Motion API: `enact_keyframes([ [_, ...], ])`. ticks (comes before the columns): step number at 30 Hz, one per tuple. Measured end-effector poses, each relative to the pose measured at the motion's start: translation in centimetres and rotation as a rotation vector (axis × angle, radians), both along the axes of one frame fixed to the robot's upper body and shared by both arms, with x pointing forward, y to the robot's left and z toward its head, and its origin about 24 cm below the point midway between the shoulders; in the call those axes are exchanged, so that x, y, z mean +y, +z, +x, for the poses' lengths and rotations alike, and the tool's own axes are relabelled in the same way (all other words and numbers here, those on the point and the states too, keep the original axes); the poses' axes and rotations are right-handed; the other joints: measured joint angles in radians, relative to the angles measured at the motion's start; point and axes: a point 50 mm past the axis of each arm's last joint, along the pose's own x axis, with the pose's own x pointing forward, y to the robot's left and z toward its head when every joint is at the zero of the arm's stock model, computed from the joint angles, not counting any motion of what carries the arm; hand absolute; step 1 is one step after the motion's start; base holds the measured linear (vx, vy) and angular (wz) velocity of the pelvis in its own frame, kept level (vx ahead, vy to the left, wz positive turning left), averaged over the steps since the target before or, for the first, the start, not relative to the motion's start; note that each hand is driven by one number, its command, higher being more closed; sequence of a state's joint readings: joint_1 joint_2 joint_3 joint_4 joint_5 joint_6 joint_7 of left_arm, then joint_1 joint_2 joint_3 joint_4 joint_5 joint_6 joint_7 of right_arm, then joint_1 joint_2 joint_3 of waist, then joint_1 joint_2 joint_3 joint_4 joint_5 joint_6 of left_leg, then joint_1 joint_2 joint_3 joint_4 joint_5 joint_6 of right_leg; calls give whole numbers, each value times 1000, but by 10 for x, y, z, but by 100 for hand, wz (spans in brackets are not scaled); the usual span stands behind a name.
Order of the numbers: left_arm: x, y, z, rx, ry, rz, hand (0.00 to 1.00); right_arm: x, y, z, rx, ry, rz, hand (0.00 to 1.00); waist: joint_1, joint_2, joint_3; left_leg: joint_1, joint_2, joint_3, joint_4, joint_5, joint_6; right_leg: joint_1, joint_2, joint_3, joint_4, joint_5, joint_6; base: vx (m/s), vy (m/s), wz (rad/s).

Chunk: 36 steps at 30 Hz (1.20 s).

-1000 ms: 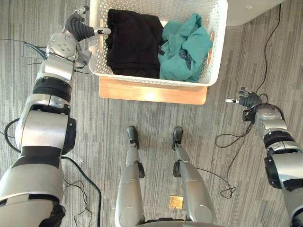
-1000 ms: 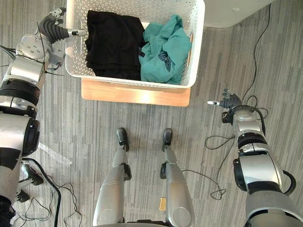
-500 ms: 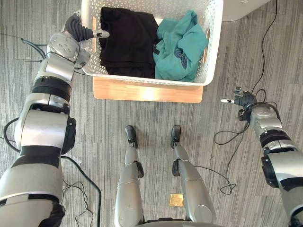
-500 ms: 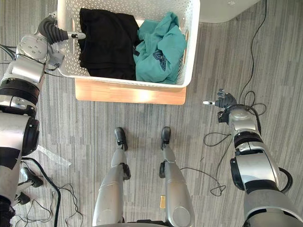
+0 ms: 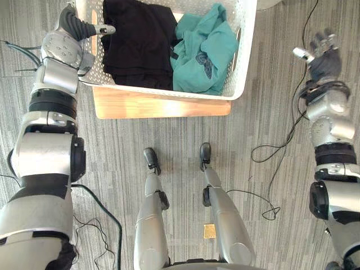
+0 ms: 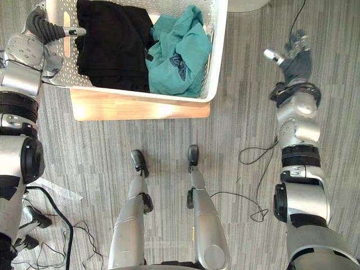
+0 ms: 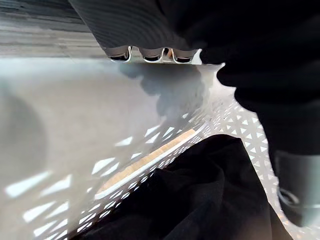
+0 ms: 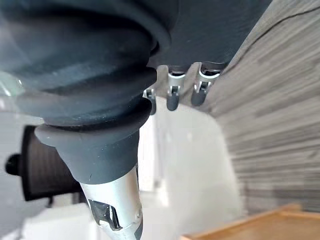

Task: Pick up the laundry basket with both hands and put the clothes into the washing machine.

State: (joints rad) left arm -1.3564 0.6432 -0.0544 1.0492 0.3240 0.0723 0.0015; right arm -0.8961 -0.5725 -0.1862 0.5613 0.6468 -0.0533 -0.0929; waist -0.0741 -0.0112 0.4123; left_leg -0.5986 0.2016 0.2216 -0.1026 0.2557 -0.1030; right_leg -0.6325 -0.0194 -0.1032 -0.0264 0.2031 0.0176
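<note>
The white perforated laundry basket [image 5: 140,90] stands on a low wooden platform [image 5: 163,107] on the floor. It holds a black garment [image 5: 138,39] on its left and a teal garment [image 5: 202,53] on its right. My left hand [image 5: 76,25] is at the basket's left rim, with the thumb [image 7: 295,190] inside the wall [image 7: 75,125] and the fingers curled over its outside. The black garment [image 7: 200,200] lies just past that thumb. My right hand [image 5: 320,56] is raised beside the basket's right side, a short way off it, fingers spread and holding nothing.
A white appliance corner [image 6: 242,4] shows behind the basket at the far right. Grey striped carpet [image 5: 270,112] lies around the platform. In the right wrist view a white body [image 8: 200,165] and the platform's edge [image 8: 250,222] show past the fingers.
My right hand has risen from low beside the platform to level with the basket's right wall. The whole view has shifted; my left hand stays on the left rim.
</note>
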Motion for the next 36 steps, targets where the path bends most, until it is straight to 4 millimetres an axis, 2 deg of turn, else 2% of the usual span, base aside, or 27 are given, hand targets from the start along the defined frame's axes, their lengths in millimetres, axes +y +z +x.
enact_keyframes([
  [3,-8,3,1,-32,-7,-11,0,-2,18,-10,-134,37,116,0,0,-9,0,0,3,-2,0,0,0,0,3,-3,0,1,0,-10,38,0],
  [7,-22,0,5,-48,-29,-29,0,4,36,-22,-263,101,180,0,-1,-10,-1,1,3,-16,0,2,-2,5,3,-5,1,1,-1,-9,51,4],
  [10,-28,-3,7,-51,-43,-48,0,10,32,-26,-269,111,153,0,-1,-10,-1,0,4,-26,0,3,-4,9,4,-10,1,1,-1,-23,59,7],
  [13,-33,-4,9,-44,-53,-25,0,23,18,-25,-224,139,113,0,-1,-10,0,-4,4,-32,0,3,-5,10,4,-17,0,1,-1,-34,57,6],
  [18,-44,0,9,-56,-77,37,0,37,-16,-18,-92,185,74,0,1,-11,0,-27,3,-58,0,8,-10,10,3,-48,-9,1,-1,-28,58,14],
  [23,-49,-2,10,-39,-89,64,0,47,-32,-13,-11,202,2,0,4,-15,0,-33,1,-77,2,19,-9,14,2,-64,-10,1,-1,-6,71,10],
  [26,-52,-3,11,-31,-94,84,0,44,-43,-8,50,193,-29,0,4,-16,-1,-33,0,-81,5,19,-9,17,1,-67,-10,1,-1,-7,64,4],
  [28,-51,-4,11,-24,-91,83,0,38,-58,-3,120,179,-13,0,5,-16,-1,-33,0,-81,0,19,-9,18,1,-67,-10,1,-1,-29,74,0],
  [32,-51,-4,13,-12,-86,86,0,31,-75,5,208,158,16,0,7,-16,-1,-33,2,-81,0,19,-9,18,2,-68,-10,1,-1,-32,63,-1],
  [34,-50,-3,13,-2,-88,78,0,30,-77,14,266,150,31,0,6,-16,-1,-34,2,-81,0,19,-9,17,2,-68,-10,1,-2,-35,64,-1],
  [36,-50,-2,14,10,-91,72,0,41,-73,31,348,168,-38,0,8,-16,-1,-36,4,-80,0,19,-9,15,5,-68,-11,2,-2,-40,73,-2],
])
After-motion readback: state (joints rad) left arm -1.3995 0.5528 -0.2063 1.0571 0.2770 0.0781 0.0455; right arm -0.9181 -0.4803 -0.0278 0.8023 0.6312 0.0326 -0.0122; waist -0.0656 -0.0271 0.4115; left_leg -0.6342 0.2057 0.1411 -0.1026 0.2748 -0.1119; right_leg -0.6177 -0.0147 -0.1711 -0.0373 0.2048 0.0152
